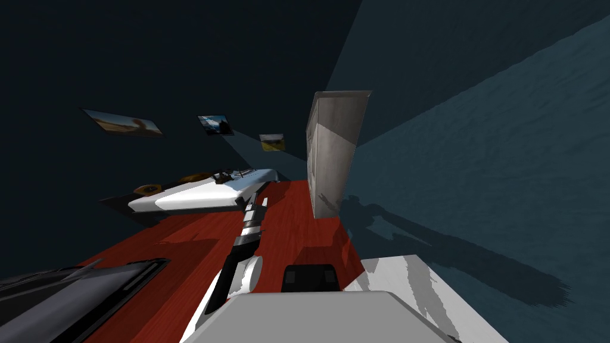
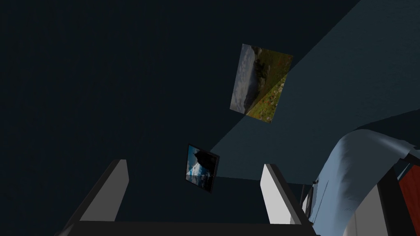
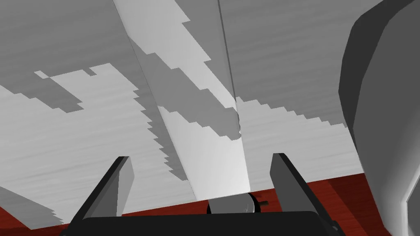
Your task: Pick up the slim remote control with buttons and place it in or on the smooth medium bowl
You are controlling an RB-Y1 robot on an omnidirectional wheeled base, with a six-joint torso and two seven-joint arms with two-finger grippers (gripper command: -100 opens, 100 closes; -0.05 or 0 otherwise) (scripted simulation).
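Remote: couldn't pick it out for sure. A few small dark bits (image 1: pixel 225 175) lay on top of a low white bed or couch at approx. 11 o'clock from me, too small to name. On the same bed or couch, toward 10 o'clock, sat two brownish round shapes (image 1: pixel 147 189); couldn't tell if either was the bowl. L arm (image 1: pixel 247 238) reached fwd over the red floor (image 1: pixel 292 220) toward the near edge of the bed or couch, w/ the L gripper (image 2: pixel 195 164) fingers spread wide. R gripper (image 3: pixel 202 156) fingers were likewise spread apart, facing a light grey grained surface (image 3: pixel 82 135) w/ blocky shadows and a strip of red floor along its base. A tall grey cabinet (image 1: pixel 330 149) stood at 12 o'clock against the dark blue wall (image 1: pixel 476 149), near the far end of the bed or couch. A dark flat panel (image 1: pixel 89 292) lay at 8 o'clock, and a white-grey top (image 1: pixel 417 280) at 4 o'clock.
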